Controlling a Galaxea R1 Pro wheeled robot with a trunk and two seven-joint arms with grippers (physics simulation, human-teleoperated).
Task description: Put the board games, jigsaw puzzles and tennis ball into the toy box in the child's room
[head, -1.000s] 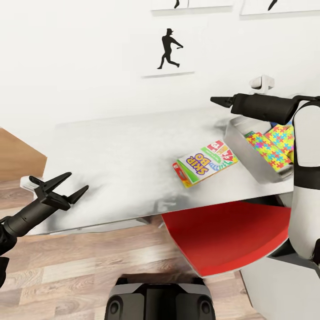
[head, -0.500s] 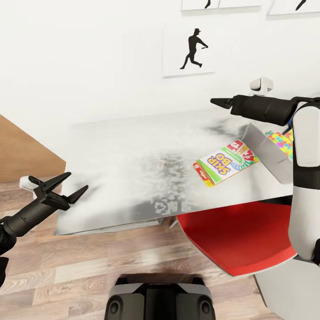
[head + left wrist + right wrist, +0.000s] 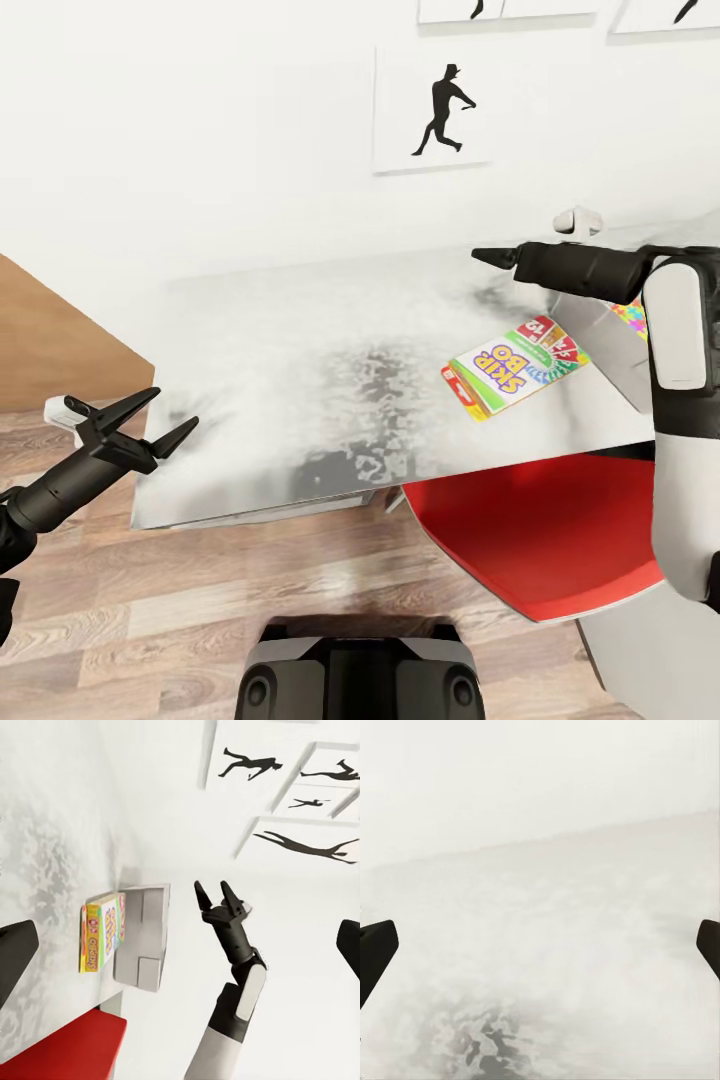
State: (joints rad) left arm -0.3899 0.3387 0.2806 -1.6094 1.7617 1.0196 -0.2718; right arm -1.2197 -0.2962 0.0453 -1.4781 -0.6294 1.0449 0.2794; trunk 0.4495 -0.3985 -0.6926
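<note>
A white wall (image 3: 200, 120) is filling the upper half of the head view, with a black silhouette print (image 3: 432, 110) of a swinging baseball batter hanging at 12 o'clock. Below it a long desk (image 3: 330, 350) with a mottled white top is stretching across the middle, and wood-plank floor (image 3: 200, 590) is showing beneath. A red chair seat (image 3: 530, 530) is sticking out from under the desk at 4 o'clock.

The robot's right arm (image 3: 680, 400), white with a dark forearm, is reaching in from 3 o'clock. Its right gripper (image 3: 492, 256) is hovering above the desk, empty; in the left wrist view its fingers are standing spread apart.

The light-grey toy box (image 3: 600, 335) is sitting on the desk at 3 o'clock, partly hidden behind the right arm, with a sliver of a bright jigsaw puzzle (image 3: 630, 315) lying inside. A Skip-Bo board game (image 3: 515, 367) is lying flat on the desk just beside the box, on its 9 o'clock side.

The left gripper (image 3: 150, 415) is hanging at 8 o'clock, off the desk's near corner, its fingers spread and holding nothing.
</note>
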